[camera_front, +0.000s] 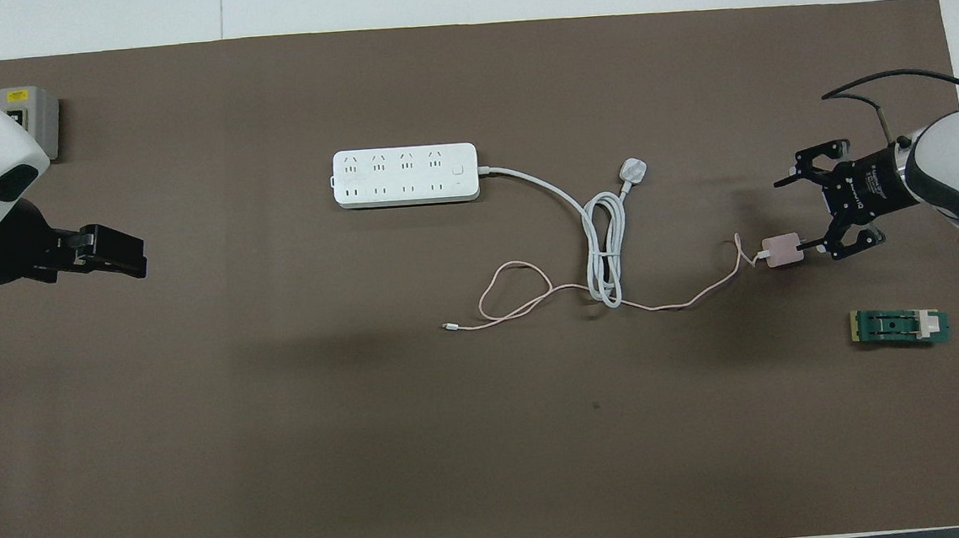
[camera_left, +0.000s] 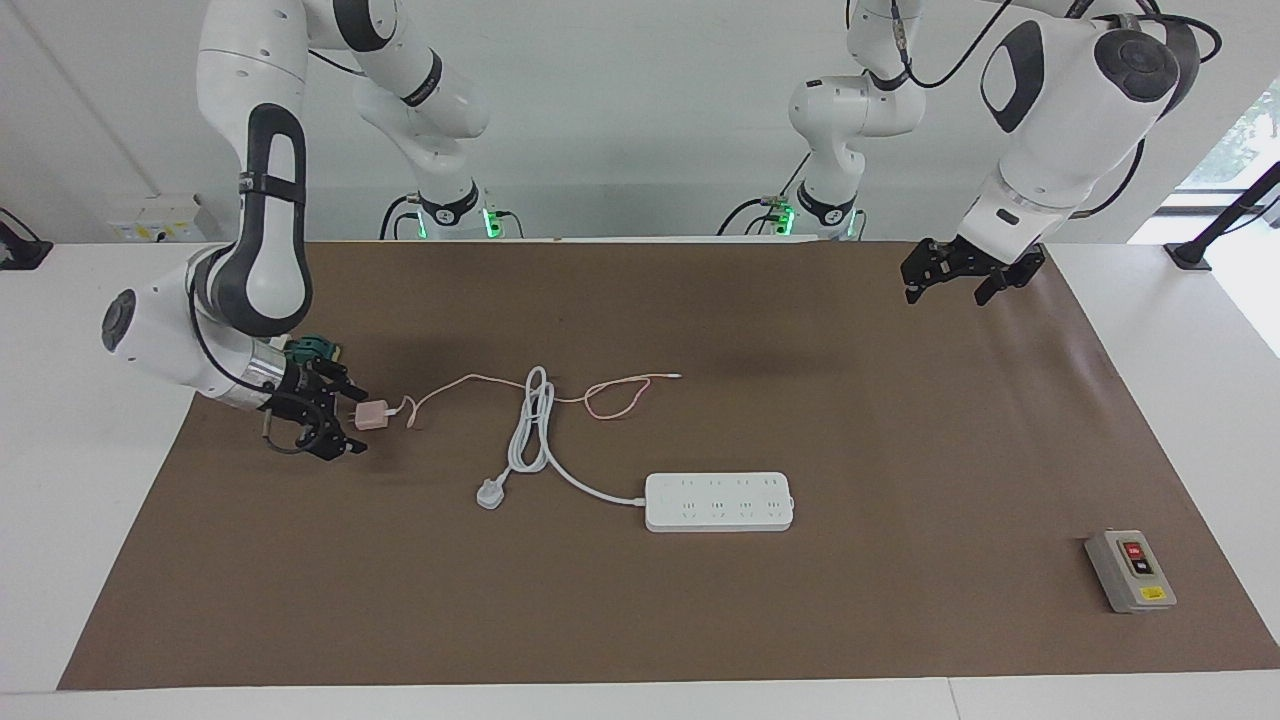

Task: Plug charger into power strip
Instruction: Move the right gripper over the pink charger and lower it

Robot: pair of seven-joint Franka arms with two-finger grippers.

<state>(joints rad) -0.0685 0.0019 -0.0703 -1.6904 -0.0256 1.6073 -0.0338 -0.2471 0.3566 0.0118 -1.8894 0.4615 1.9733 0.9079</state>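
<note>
The power strip [camera_left: 719,502] lies well apart from my right jaws [camera_left: 322,412], spread open just beside the charger [camera_left: 371,414]; next, close on it. My left jaws [camera_left: 968,274] wait, open.

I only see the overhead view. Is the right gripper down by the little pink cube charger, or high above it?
Observer: The facing view shows the right gripper low, close to the brown mat, level with the pale pink cube charger.
Operator: And the left one?
Observer: The left gripper hangs high over the mat's left-arm end.
Operator: What's that grey box the arm half covers?
Observer: The grey box has a red button and a black button on top.
</note>
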